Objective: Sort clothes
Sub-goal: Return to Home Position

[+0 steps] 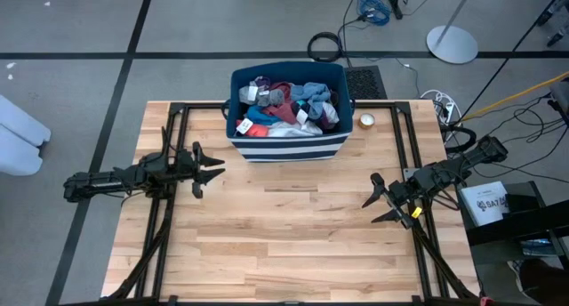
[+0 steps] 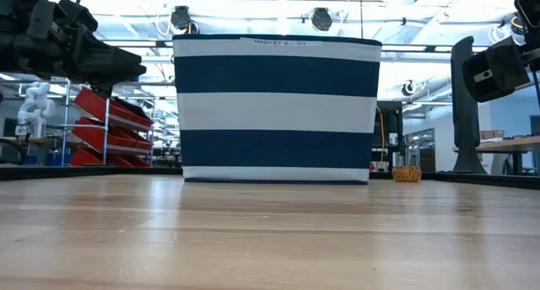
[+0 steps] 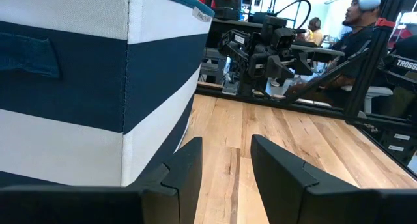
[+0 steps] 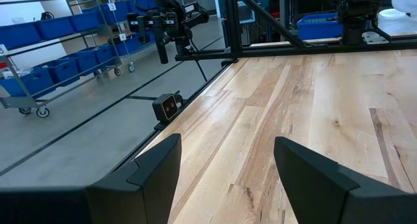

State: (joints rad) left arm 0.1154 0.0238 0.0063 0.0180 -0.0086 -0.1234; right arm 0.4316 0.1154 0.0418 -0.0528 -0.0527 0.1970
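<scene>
The clothes (image 1: 286, 107), a heap of red, blue, grey and white pieces, lie inside the navy bin with white stripes (image 1: 286, 148) at the table's far middle. The bin also shows in the low view (image 2: 277, 109) and the left wrist view (image 3: 78, 87). My left gripper (image 1: 213, 169) is open and empty above the table, left of the bin. My right gripper (image 1: 377, 204) is open and empty above the table's right part, nearer than the bin. In the wrist views both grippers (image 3: 227, 165) (image 4: 228, 165) hold nothing.
A small round roll of tape (image 1: 366, 121) lies on the table right of the bin. The bare wooden tabletop (image 1: 284, 235) stretches between and in front of the arms. People sit beyond the table in the left wrist view (image 3: 355, 15).
</scene>
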